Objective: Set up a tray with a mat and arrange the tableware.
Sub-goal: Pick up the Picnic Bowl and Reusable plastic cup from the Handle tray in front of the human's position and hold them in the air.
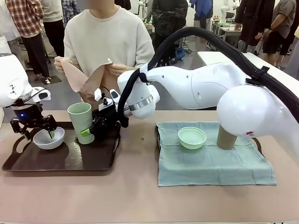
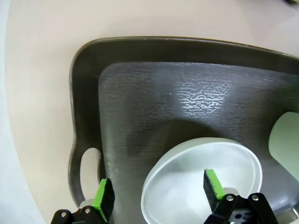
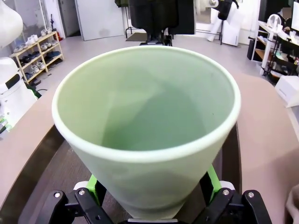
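A white bowl [image 1: 49, 138] sits at the left end of a dark tray [image 1: 70, 158]. My left gripper [image 1: 39, 134] is open and straddles the bowl's rim. In the left wrist view one green pad [image 2: 211, 184] is inside the white bowl [image 2: 210, 158] and the other stands outside it. My right gripper [image 1: 88, 132] is shut on the pale green cup [image 1: 80, 122], which stands upright on the tray. This cup [image 3: 145, 126] sits between the fingers of the right gripper [image 3: 152, 205]. The mint green bowl [image 1: 192, 137] and the brown cup [image 1: 227, 137] stand on a blue-green mat [image 1: 212, 161].
The person across the table holds a beige cloth [image 1: 84, 77] in both hands. A second dark tray's edge [image 1: 259, 143] shows under the mat at right. My right arm [image 1: 196, 86] crosses the table's middle and hides part of the brown cup. Bare tabletop [image 1: 135, 196] lies in front.
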You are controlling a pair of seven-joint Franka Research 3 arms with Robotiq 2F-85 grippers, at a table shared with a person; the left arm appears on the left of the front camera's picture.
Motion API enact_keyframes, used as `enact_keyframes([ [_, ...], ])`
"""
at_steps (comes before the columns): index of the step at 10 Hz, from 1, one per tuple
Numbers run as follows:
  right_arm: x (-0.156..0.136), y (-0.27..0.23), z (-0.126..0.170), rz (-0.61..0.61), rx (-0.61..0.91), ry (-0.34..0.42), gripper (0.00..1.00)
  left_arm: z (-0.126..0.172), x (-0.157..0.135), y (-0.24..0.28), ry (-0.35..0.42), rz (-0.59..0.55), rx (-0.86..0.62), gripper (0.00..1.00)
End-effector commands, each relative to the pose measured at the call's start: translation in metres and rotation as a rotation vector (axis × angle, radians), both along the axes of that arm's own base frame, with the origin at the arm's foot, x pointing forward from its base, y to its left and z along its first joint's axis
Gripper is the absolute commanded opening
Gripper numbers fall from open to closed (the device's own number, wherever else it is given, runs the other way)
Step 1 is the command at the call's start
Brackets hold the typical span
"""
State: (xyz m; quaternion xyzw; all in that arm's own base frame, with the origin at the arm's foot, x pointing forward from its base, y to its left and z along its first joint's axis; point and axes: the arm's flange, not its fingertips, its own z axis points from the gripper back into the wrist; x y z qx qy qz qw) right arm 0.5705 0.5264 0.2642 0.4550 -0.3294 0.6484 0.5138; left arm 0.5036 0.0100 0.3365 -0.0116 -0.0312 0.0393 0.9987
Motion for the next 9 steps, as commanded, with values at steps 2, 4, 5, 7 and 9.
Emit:
enact_keyframes([
  [2, 0.0071, 0.0147, -0.0024, 0.031, 0.039, -0.006, 1.00, 0.0053, 0.0039, -0.0024, 0.013, 0.013, 0.005, 1.00],
  [4, 0.0070, 0.0184, -0.0035, 0.043, 0.040, -0.010, 0.59, 0.0049, 0.0048, -0.0032, 0.011, 0.006, -0.010, 0.44],
  [5, 0.0071, 0.0187, -0.0041, 0.048, 0.040, -0.009, 0.40, 0.0043, 0.0048, -0.0032, 0.015, 0.009, -0.013, 0.44],
  [7, 0.0072, 0.0176, -0.0036, 0.045, 0.044, -0.010, 0.00, 0.0042, 0.0039, -0.0033, 0.019, 0.014, -0.015, 0.00],
  [9, 0.0074, 0.0173, -0.0032, 0.045, 0.042, -0.011, 0.23, 0.0047, 0.0046, -0.0022, 0.019, 0.016, -0.015, 0.19],
])
